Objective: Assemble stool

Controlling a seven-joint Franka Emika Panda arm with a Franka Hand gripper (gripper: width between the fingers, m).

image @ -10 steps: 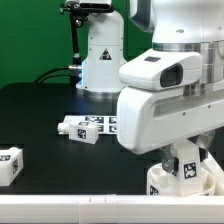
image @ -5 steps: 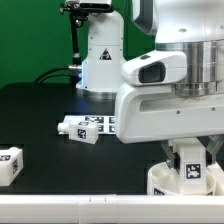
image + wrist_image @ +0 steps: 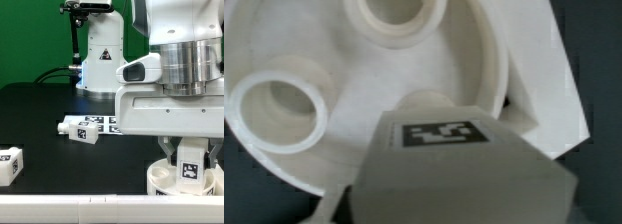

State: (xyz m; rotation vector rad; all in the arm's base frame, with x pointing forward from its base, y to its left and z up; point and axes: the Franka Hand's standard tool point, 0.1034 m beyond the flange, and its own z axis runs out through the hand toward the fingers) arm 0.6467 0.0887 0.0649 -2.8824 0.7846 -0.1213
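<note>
Seat (image 3: 162,182) of the stool is found at the near edge of the table (image 3: 40,105), toward the exterior view's right. It lies with its underside up, so that its round holes are exposed (one open socket (image 3: 292,103) is seen in the wrist view just beside the part in hand). A held leg (image 3: 190,168) is stood upright over the seat with its tag turned to the near side. Its foot is hidden by its own body, so it cannot be told whether it is fully home in a hole.

The gripper (image 3: 190,158) is set directly above it. The jaws appear to be closed on the two sides of this leg, and the fingers are visible below the arm's white housing.

The step in hand is judged to be the fitting of this leg into the seat. The next move calls for the leg to be kept vertical and pressed down while it is turned, with the seat not dragged round with it. Only then should the grasp be released.

Further out, a loose leg (image 3: 80,129) lies on its side to the left, just beside the marker board (image 3: 108,122). A second loose leg (image 3: 8,164) is cut by the exterior view's left edge. Both are judged to be waiting their turn.
</note>
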